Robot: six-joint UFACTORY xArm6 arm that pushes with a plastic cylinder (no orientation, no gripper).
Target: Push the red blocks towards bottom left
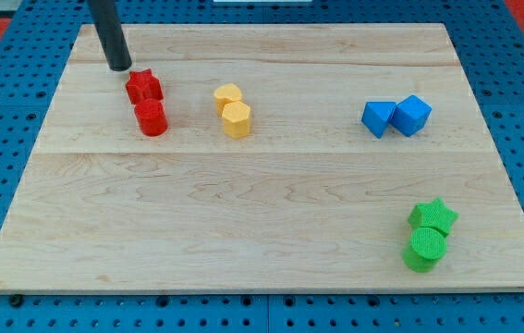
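Note:
Two red blocks sit touching in the board's upper left: a red star [143, 87] and, just below it, a red cylinder [152, 118]. My tip [119, 67] rests on the board just up and left of the red star, very close to it, with a small gap showing. The dark rod rises from there out of the view's top.
A yellow heart and a yellow hexagon sit touching right of the red pair. Two blue blocks [396, 117] sit at the upper right. A green star [433, 218] and green cylinder [424, 250] sit at the lower right. The wooden board [243, 222] lies on a blue pegboard.

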